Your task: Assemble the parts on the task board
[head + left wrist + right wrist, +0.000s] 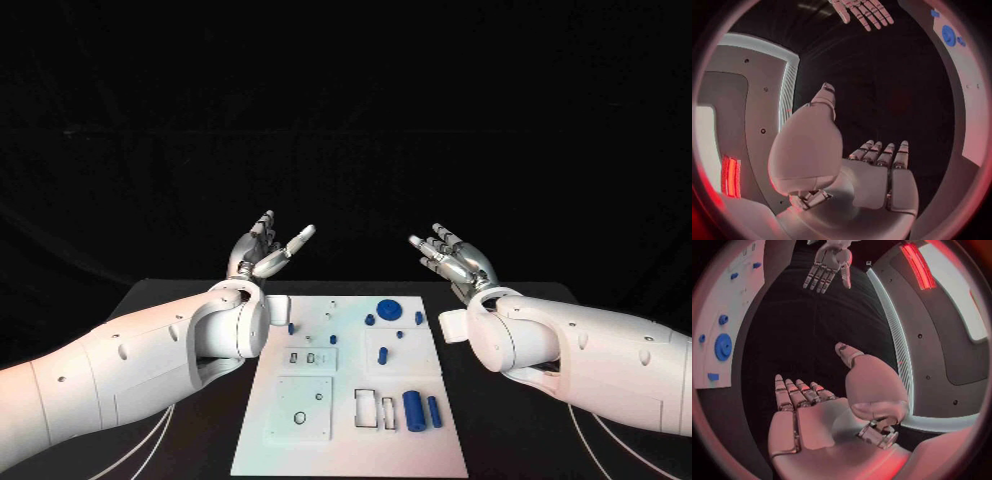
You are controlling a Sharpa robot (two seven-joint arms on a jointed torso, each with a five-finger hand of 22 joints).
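The task board (pixel 353 400) lies flat at the centre of the black worktop (pixel 173 300), between the two arms. On its far half, toward 12 o'clock, sits a round blue gear (pixel 388 307), with small blue pegs (pixel 371 320) just beside it at 7 o'clock and a further short blue peg (pixel 384 354) nearer the board's middle. At the board's 5 o'clock corner, two blue cylinders (pixel 414 410) lie side by side, parallel and close together.

The left hand (pixel 268 248) is raised above the worktop's far edge at 11 o'clock from the board, palm facing inward, fingers spread, holding nothing. The right hand (pixel 453 255) is raised at 1 o'clock from the board, likewise palm facing inward with fingers apart and empty. The two hands are well apart and clear of the board; neither touches any part.
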